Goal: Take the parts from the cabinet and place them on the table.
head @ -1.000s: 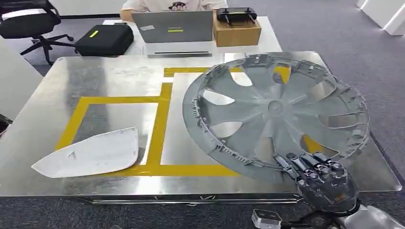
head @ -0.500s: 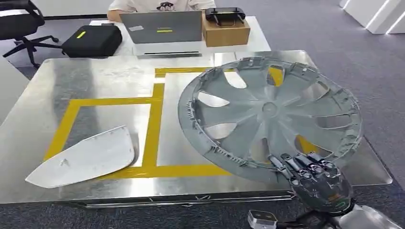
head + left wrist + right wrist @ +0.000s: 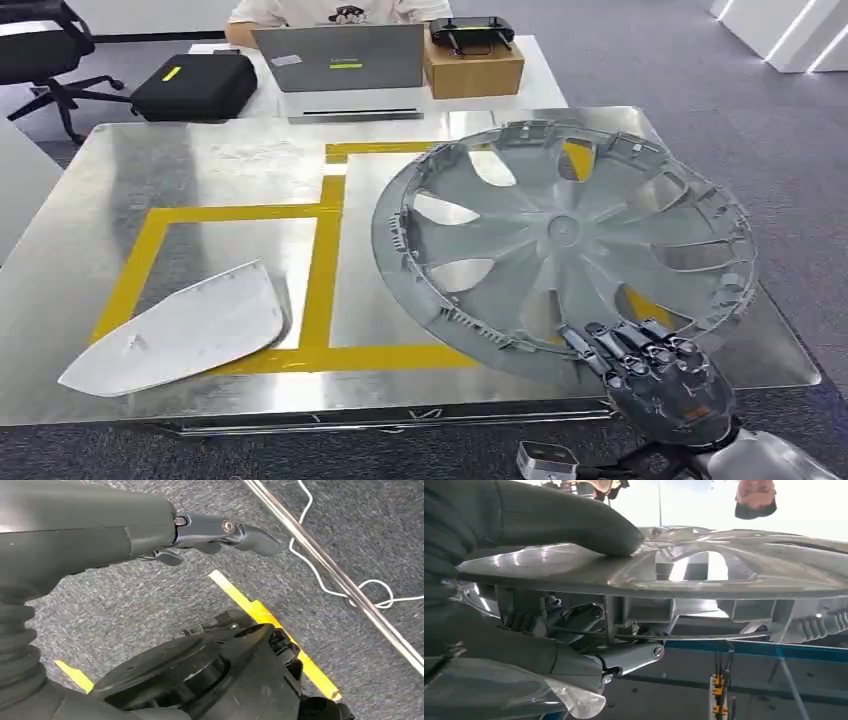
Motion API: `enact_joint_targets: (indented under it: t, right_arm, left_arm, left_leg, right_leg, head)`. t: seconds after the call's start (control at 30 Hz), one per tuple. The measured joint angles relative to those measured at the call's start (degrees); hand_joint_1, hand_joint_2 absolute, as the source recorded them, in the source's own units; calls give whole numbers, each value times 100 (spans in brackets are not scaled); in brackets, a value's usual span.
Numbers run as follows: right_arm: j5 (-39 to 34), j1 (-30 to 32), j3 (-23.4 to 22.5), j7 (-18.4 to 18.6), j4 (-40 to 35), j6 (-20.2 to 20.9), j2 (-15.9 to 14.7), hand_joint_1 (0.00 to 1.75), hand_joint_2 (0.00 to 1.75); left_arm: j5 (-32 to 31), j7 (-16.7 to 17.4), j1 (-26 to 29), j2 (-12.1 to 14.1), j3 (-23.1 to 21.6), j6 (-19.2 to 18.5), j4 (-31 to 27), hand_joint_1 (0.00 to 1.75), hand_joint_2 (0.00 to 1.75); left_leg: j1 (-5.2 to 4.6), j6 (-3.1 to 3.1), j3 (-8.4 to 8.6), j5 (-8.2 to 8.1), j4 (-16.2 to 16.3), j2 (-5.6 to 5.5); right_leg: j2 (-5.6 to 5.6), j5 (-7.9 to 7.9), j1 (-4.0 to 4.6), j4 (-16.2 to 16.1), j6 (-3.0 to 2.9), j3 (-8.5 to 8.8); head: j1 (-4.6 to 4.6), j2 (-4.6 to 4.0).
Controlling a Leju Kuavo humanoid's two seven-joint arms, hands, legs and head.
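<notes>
Hubcap (image 3: 565,245), grey, broad and spoked, sat over the right half of the metal table (image 3: 200,180), its near rim held by the right hand (image 3: 655,375) at the near right corner, fingers (image 3: 569,525) on top and thumb (image 3: 624,657) beneath. It looked light and stiff but thin and awkwardly wide, best taken at the ribbed rim. A white curved panel (image 3: 185,330) lay near the near left corner. Left hand (image 3: 220,532) hung by the floor, holding nothing, fingers apart
</notes>
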Motion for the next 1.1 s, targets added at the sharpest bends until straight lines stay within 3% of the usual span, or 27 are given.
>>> enact_joint_targets:
  t: [0.3,0.63,0.77,1.1]
  right_arm:
    - [-46,0,20,0,0,81,0,175,175]
    - [-1026,17,39,-177,0,653,2,175,175]
    - [-1406,221,-24,-258,26,842,15,175,175]
    - [-1419,751,-160,-308,107,935,79,175,175]
  left_arm:
    - [18,31,1,31,0,13,-22,0,175]
    - [155,127,2,52,-2,42,-59,0,175]
    - [223,227,23,70,-4,151,-107,0,175]
    - [319,409,108,157,-2,485,-302,0,175]
  left_leg:
    - [10,-1,0,1,-1,0]
    - [11,-1,0,1,-1,0]
    - [11,0,-1,1,-1,0]
    - [11,-2,-2,-1,-1,1]
  right_leg:
    - [0,-1,11,7,-1,-4]
    - [0,-1,11,7,-1,-5]
    - [-2,-2,11,6,-1,-5]
    - [3,-8,11,7,-3,-9]
  head:
    - [0,0]
    - [-2,0]
    - [0,0]
    - [-2,0]
